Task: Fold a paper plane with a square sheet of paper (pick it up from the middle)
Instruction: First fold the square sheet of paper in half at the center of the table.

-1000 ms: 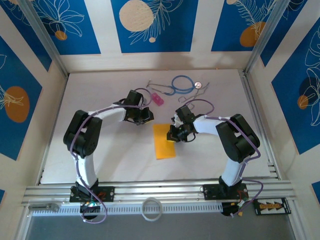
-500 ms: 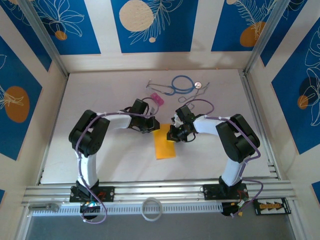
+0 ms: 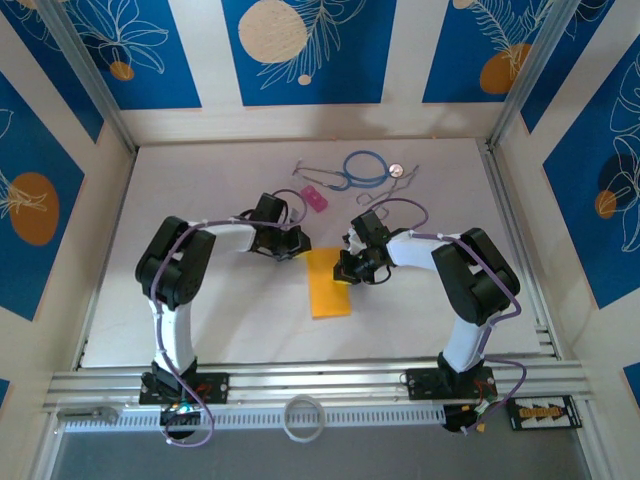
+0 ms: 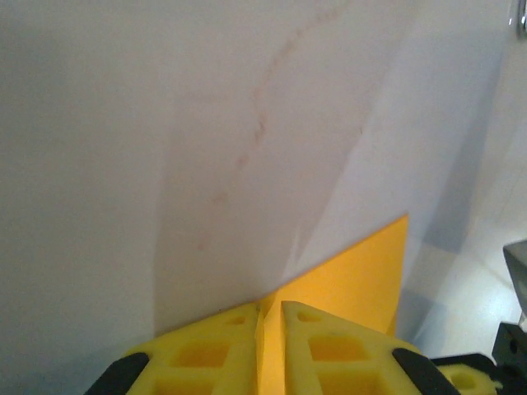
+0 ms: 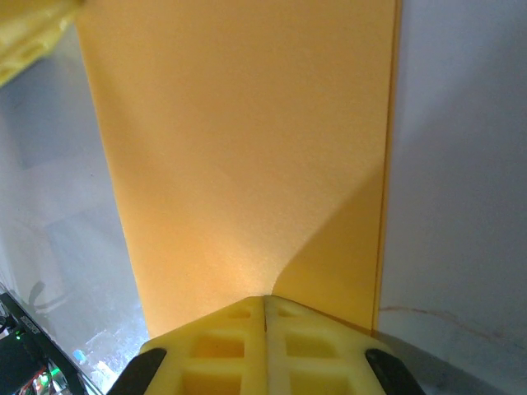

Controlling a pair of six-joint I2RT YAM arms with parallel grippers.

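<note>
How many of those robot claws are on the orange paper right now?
2. The left gripper, part open, is at the paper's far left corner; the right gripper, shut, is at its right edge.

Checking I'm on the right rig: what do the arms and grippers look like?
The left arm and right arm have white links, black joints and purple cables looped alongside. The left gripper and right gripper have yellow fingers with square cut-outs and black bases.

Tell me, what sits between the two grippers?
The orange-yellow paper sheet; its far end spans from left gripper to right gripper, in the top view.
</note>
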